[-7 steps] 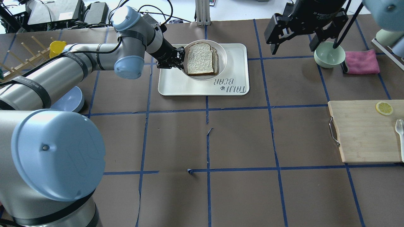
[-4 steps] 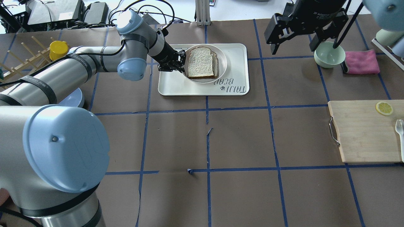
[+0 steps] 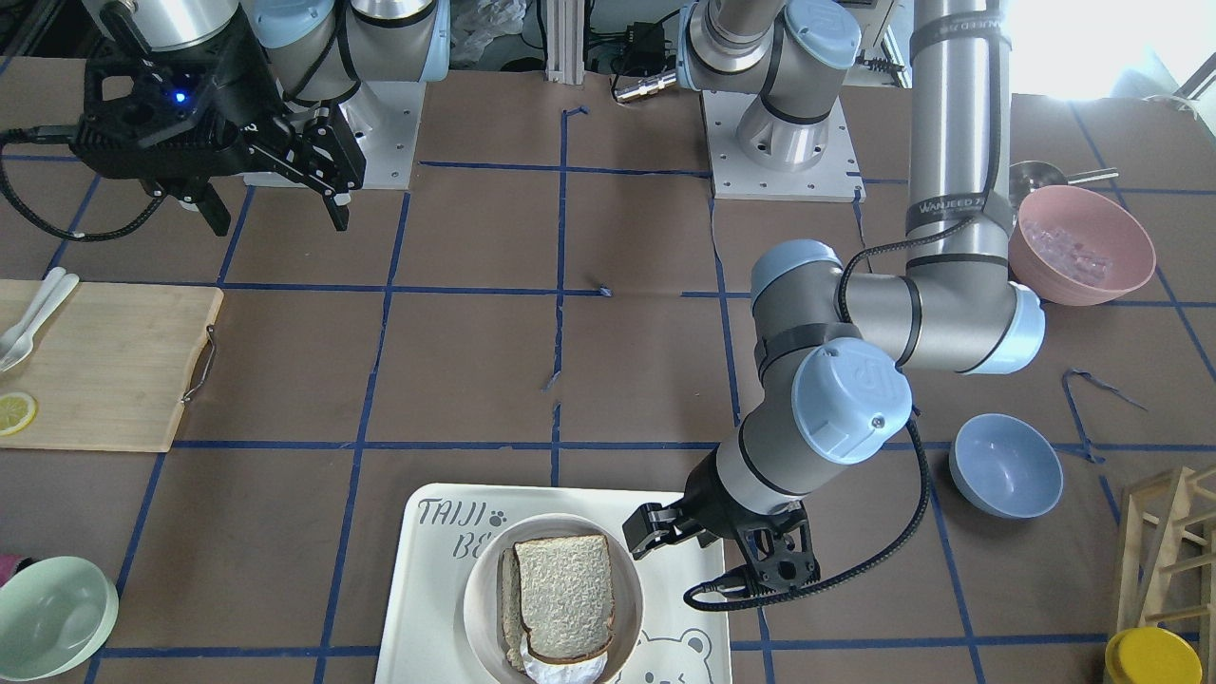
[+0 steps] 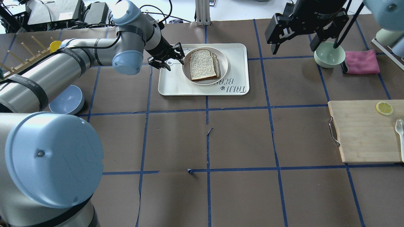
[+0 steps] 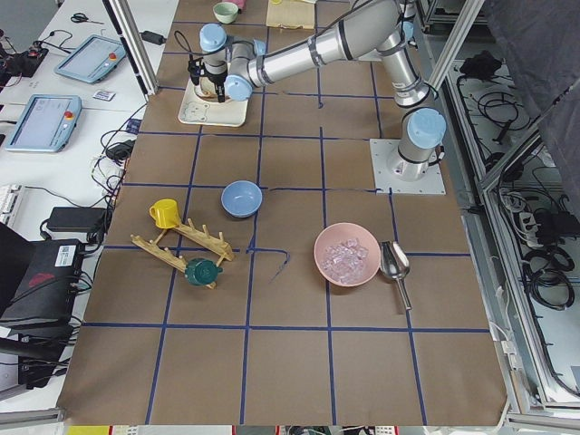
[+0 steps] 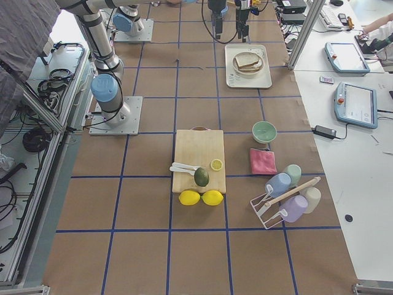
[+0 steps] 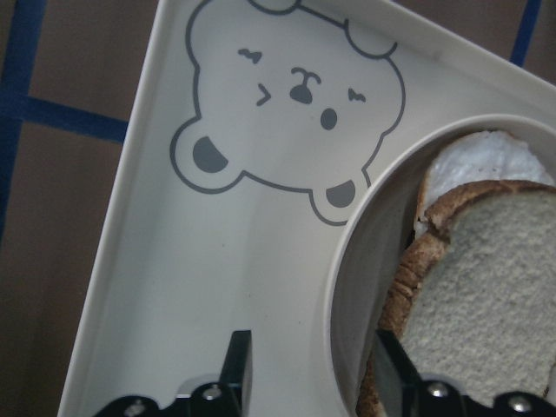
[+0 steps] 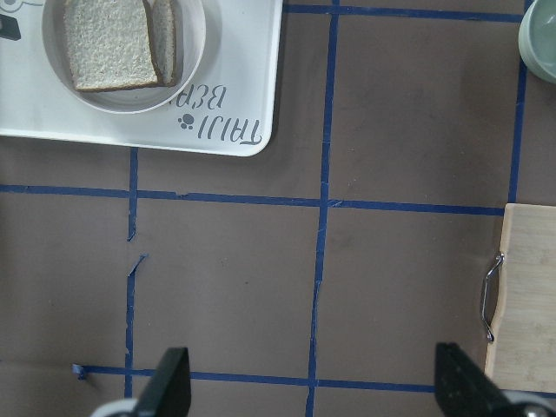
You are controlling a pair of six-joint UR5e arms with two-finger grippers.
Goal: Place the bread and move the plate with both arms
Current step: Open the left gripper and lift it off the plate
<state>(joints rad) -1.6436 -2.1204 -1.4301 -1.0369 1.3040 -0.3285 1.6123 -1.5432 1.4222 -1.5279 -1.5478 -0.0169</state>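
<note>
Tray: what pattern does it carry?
Grey outline bear face on cream-white tray, clearest in left wrist view.

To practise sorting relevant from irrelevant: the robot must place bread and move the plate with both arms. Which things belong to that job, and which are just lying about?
Job: bread, plate, left gripper, right gripper.
Lying about: green bowl, pink cloth, cutting board, lemon slice, blue bowl.

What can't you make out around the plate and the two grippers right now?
Lower slice: the bread covers most of it in every view; only an edge shows.
Plate: the front-facing view's bottom edge cuts off part of it.
Left gripper: its wrist view's bottom edge crops the fingers, so contact with the rim is unclear.
Side views: plate and bread too small for detail.
</note>
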